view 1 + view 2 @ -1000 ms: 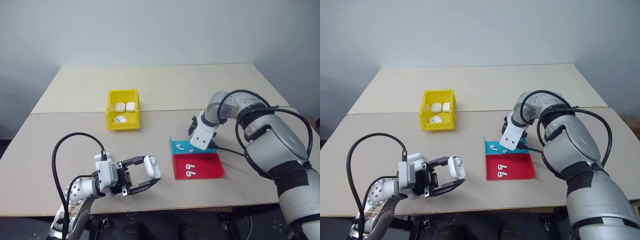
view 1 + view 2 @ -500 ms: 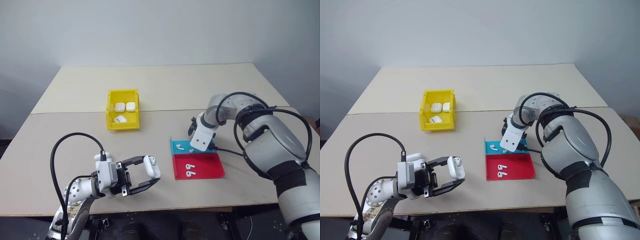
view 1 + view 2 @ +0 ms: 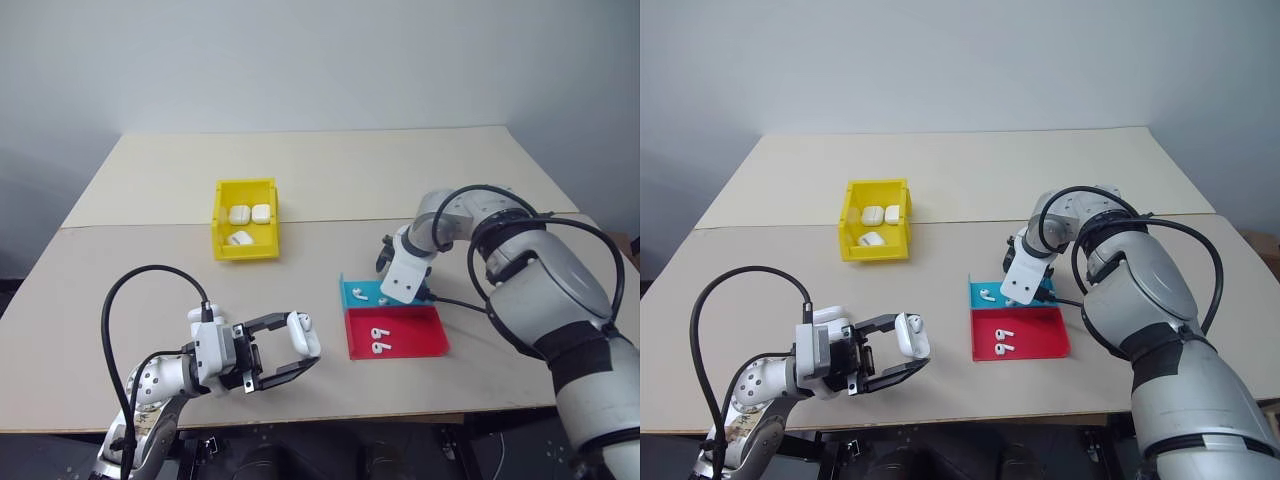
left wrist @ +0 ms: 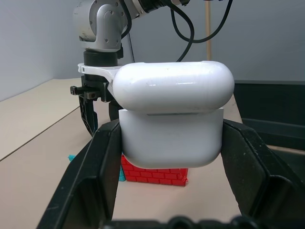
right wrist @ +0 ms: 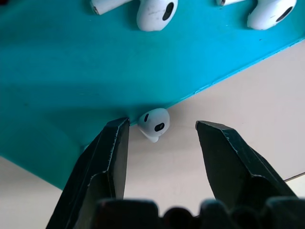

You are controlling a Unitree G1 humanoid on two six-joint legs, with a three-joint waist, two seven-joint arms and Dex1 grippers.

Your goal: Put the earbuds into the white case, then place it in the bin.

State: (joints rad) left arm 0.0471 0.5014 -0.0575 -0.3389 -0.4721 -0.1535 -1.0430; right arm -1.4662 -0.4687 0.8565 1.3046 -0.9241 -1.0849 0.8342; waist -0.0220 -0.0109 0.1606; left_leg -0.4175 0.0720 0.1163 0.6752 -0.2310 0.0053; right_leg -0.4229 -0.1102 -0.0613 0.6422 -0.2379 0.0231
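Nothing has moved since the earlier frame that I can see: both arms keep their places. Left gripper [image 3: 296, 352], near the bench's [image 3: 330, 170] front edge toward its left corner: clamped on the white case [image 3: 305, 335], lid ajar, held clear of the bench top. Right gripper [image 5: 162, 143], above the cyan tray's [image 3: 356, 294] right end: fingers [image 5: 106, 157] parted, nothing between them but one earbud [image 5: 154, 123] lying on the bench against the tray's edge. Cyan tray: two more earbuds [image 5: 155, 10]. Red tray [image 3: 420, 332], touching the cyan tray on its front side: one pair of earbuds [image 3: 377, 340]. Yellow bin [image 3: 221, 215], left of bench centre: three white cases [image 3: 249, 214].
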